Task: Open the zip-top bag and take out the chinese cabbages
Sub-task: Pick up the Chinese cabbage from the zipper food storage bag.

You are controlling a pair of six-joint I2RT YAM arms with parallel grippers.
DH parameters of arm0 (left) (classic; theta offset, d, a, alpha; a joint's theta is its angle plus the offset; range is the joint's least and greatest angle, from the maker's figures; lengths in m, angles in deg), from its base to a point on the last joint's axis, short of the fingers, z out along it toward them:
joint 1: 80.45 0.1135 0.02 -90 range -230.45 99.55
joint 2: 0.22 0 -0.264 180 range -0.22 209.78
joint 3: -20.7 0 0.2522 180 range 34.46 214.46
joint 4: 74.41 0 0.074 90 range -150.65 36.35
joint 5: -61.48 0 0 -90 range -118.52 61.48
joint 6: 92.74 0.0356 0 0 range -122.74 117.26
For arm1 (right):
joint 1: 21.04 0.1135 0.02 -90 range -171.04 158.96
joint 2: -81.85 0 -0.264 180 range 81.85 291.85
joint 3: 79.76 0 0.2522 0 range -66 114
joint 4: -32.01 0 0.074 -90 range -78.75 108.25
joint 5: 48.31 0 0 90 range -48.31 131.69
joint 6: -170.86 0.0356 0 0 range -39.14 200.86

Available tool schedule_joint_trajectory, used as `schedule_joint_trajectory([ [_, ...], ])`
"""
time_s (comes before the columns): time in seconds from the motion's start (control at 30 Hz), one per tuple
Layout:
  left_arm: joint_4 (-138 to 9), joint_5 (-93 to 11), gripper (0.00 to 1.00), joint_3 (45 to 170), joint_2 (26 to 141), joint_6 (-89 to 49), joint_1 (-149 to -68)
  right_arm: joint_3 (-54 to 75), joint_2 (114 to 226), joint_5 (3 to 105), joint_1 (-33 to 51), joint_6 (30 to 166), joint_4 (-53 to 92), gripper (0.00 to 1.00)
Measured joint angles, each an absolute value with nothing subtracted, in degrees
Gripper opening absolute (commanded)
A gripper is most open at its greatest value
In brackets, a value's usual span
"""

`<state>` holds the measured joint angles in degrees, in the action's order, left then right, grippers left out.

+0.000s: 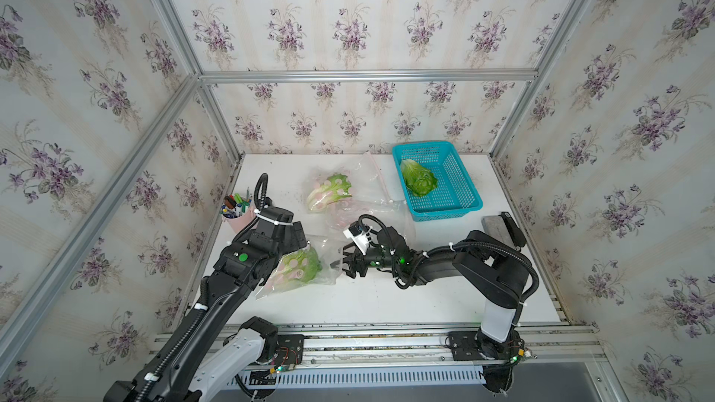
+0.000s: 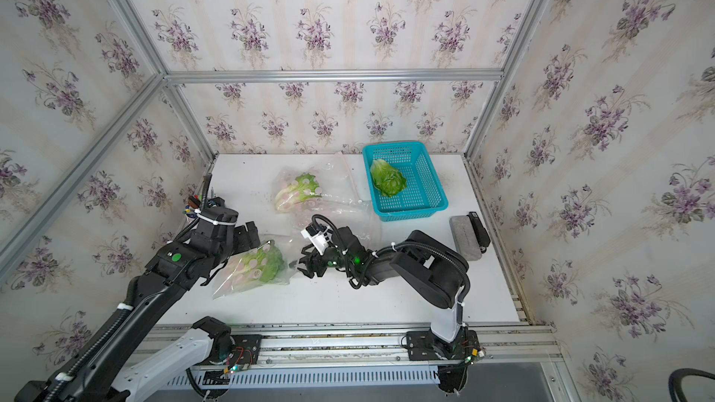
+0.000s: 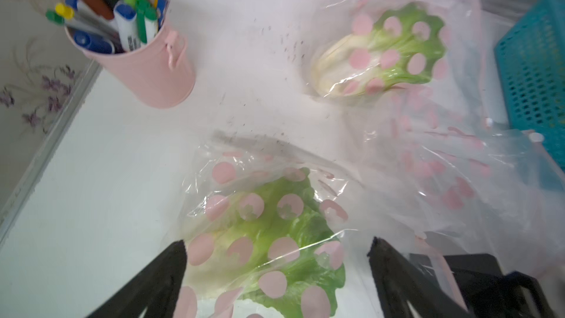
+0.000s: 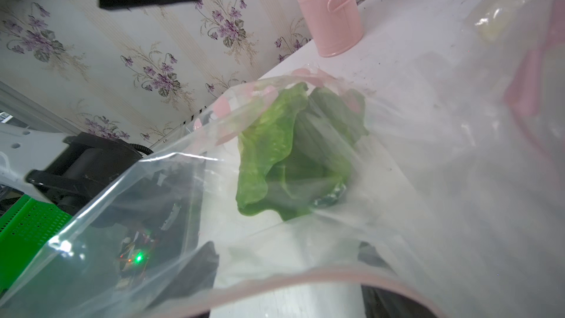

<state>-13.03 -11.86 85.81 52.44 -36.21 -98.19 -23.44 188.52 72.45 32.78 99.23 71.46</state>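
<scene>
Left gripper (image 3: 276, 241): jaws spread wide, hovering well above the near-left bag (image 1: 327, 249), nothing pinched. Right gripper (image 1: 343, 268): jaws also apart, right at that bag's mouth. The pink zip rim loops across its wrist view, and you can't tell whether a finger is inside the film. The near cabbage (image 3: 266, 224) sits deep in that bag, leaves toward the mouth. With neither jaw holding the film, your reach in likely shoves the whole bag left instead of freeing the cabbage. Close early and you probably pinch slippery plastic, not leaves. The empty bag (image 3: 443, 178) just beside could snag on the right fingers. The far cabbage (image 1: 329, 191) is bagged at far middle; the basket cabbage (image 1: 419, 181) lies in the basket (image 1: 421, 145), far right.
</scene>
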Motion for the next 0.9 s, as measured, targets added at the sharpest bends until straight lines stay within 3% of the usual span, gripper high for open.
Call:
schedule_joint_trajectory([
  [0.1,-12.94,-17.50,0.52,82.99,54.76,-36.98,-92.68,-22.96,190.42,73.67,32.89,101.59,74.74,0.72],
  [0.37,-15.20,-23.90,0.39,80.98,61.88,-37.30,-89.49,-21.25,192.39,75.16,34.86,102.79,75.33,0.81],
  [0.7,-21.32,-26.02,0.29,79.69,69.64,-38.13,-89.38,-16.62,191.73,81.15,35.21,100.41,70.35,0.78],
  [0.9,-25.45,-27.03,0.27,77.29,69.97,-39.12,-89.38,-15.20,196.04,85.00,35.23,103.97,73.47,0.72],
])
